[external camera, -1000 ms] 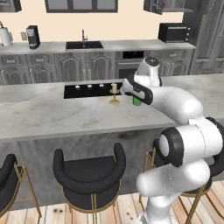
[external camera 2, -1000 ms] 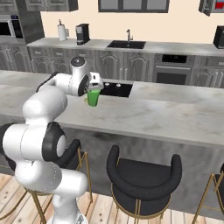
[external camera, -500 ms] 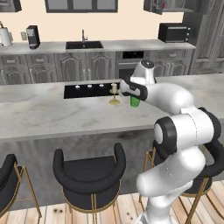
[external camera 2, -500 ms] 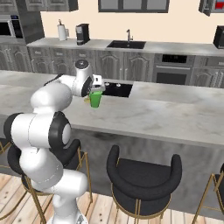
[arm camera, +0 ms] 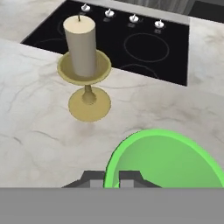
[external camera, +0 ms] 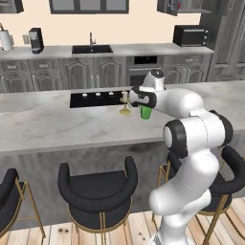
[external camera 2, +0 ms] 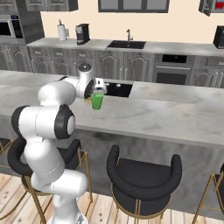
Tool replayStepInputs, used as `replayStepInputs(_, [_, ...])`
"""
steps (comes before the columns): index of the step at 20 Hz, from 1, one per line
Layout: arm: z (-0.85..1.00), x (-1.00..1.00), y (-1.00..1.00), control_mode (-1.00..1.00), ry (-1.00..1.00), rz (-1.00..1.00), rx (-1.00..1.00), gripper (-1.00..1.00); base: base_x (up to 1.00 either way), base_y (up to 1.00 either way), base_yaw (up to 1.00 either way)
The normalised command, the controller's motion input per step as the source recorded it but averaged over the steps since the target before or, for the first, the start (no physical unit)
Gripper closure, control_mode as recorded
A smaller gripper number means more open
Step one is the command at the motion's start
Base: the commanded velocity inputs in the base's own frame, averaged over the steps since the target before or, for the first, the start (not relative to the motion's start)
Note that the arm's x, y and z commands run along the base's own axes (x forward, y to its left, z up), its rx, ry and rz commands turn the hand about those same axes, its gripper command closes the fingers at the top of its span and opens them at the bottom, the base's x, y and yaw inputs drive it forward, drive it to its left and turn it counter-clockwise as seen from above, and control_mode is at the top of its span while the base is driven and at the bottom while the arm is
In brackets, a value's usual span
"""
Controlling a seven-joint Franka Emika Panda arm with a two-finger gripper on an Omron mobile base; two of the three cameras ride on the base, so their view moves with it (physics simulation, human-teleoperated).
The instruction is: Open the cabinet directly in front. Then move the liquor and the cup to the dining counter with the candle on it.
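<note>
My gripper is shut on the near rim of the bright green cup. It holds the cup upright, low over the marble dining counter; whether it touches the top I cannot tell. The white candle on its gold holder stands just left of the cup. The cabinet is at the top right edge. A bit of red shows by it; I cannot tell whether that is the liquor.
The black cooktop lies in the counter just behind the candle. Black bar stools stand along the counter's near side. The back counter carries a sink, a coffee machine and a microwave.
The cup in my grip has sunk a little toward the counter beside the candle. My elbow has swung up and in toward the base.
</note>
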Motion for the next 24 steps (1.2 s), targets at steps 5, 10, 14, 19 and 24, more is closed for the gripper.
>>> replayStepInputs(5, [-0.29,0.27,0.00,-1.00,0.02,0.00,0.00,1.00,0.00,0.00,0.00])
replayStepInputs(10, [-0.30,0.27,0.00,-1.00,0.02,0.00,0.00,1.00,0.00,0.00,0.00])
replayStepInputs(14, [-0.30,0.27,0.00,-1.00,0.02,0.00,0.00,1.00,0.00,0.00,0.00])
replayStepInputs(19, [-0.29,0.09,-0.05,-1.00,0.02,0.00,0.00,-1.00,0.00,0.00,0.00])
replayStepInputs(24, [-0.19,0.00,-0.07,-1.00,0.00,0.00,0.00,-1.00,0.00,0.00,0.00])
